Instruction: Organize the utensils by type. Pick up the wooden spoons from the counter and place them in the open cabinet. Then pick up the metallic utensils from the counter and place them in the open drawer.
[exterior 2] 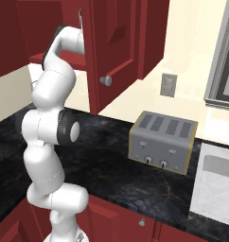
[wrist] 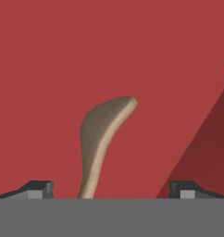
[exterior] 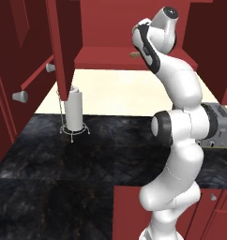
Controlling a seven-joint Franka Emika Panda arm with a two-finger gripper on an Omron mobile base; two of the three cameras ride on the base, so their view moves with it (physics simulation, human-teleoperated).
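Observation:
The tan wooden spoon lies on the red inner shelf of the open cabinet. Its bowl points away from the hand, and its handle runs back between my fingertips. My gripper is open, with the jaws wide apart on either side of the handle and not touching it. In the left base view the arm reaches up into the cabinet, and a tan tip of the spoon shows at the shelf edge. The black counter lies below. The metallic utensils and the open drawer are out of view.
The open red cabinet doors hang on both sides of the arm. A paper towel holder stands at the back of the counter. To the right are a toaster and a sink.

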